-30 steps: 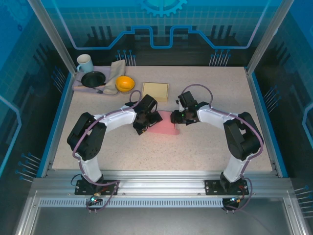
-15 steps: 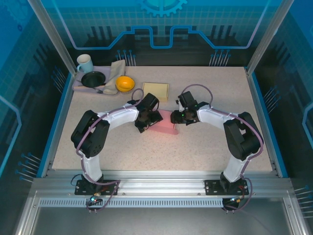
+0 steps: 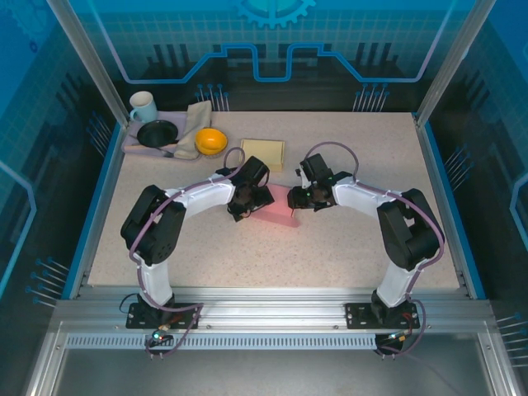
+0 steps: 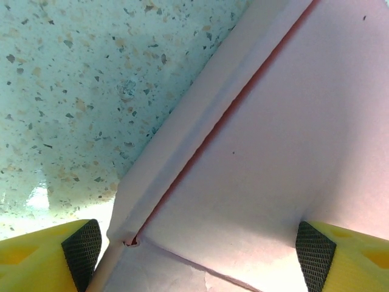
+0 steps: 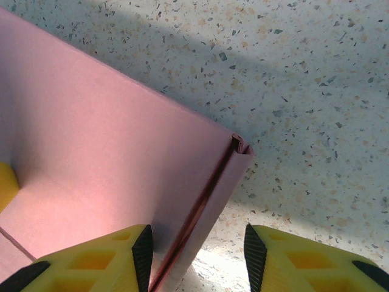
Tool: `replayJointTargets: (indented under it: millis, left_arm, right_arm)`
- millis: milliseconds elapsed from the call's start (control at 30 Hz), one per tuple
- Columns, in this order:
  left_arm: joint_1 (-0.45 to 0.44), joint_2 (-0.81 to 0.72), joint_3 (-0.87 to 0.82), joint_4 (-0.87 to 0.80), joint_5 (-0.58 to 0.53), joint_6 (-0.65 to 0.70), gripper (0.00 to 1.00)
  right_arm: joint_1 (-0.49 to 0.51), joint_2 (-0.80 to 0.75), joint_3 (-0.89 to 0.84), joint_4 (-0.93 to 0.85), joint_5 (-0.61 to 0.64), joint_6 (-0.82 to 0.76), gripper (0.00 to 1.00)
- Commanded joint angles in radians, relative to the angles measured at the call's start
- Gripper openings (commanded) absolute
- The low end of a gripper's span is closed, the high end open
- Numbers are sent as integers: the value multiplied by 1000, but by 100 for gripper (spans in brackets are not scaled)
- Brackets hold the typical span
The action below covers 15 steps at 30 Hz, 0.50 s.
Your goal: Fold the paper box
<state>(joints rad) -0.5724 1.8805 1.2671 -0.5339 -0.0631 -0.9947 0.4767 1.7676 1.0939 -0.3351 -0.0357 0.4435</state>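
The pink paper box (image 3: pixel 277 214) lies mid-counter (image 3: pixel 355 148), between the two arms and just in front of the yellow pad (image 3: pixel 262 154). The left gripper (image 3: pixel 247 200) hangs over its left side and the right gripper (image 3: pixel 302 198) over its right.

In the left wrist view the jaws are spread wide. One pad (image 4: pixel 82 246) sits outside the doubled-over left wall (image 4: pixel 182 128) and the other pad (image 4: pixel 316 249) is far across the floor panel. In the right wrist view the jaws straddle the right wall (image 5: pixel 222 182) with speckled counter showing between the wall and the outer pad (image 5: pixel 255 249), so they are released, grasping nothing.

The likely trouble is as follows:

- **Pinching the floor:** if the left jaws close from this wide stance, I judge the inner pad would drag floor paper toward the wall and crease it instead of clamping the wall alone.
- **Tearing at the corner:** the corner notch (image 4: pixel 130 242) beside the left wall looks weak, and a sideways tug there could tear it.
- **Walls opening:** neither wall looks locked, and paper springs, so either could fold out when nothing pinches it.
- **Box sliding:** the box is light on a smooth counter, and a push from one arm with no hold from the other would probably slide or turn it.
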Motion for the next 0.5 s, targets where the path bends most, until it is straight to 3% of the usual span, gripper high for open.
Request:
replayJointTargets:
  millis: [0, 233, 467]
  left_arm:
    - [-1, 35, -12, -24, -29, 8, 86]
    - [-1, 59, -25, -22, -70, 45, 86]
    - [1, 69, -43, -12, -96, 61, 87]
  right_arm:
    - [-13, 3, 6, -61, -6, -19, 46]
    - [-25, 2, 8, -73, -7, -44, 46]
    - [-59, -33, -2, -62, -95, -95, 47]
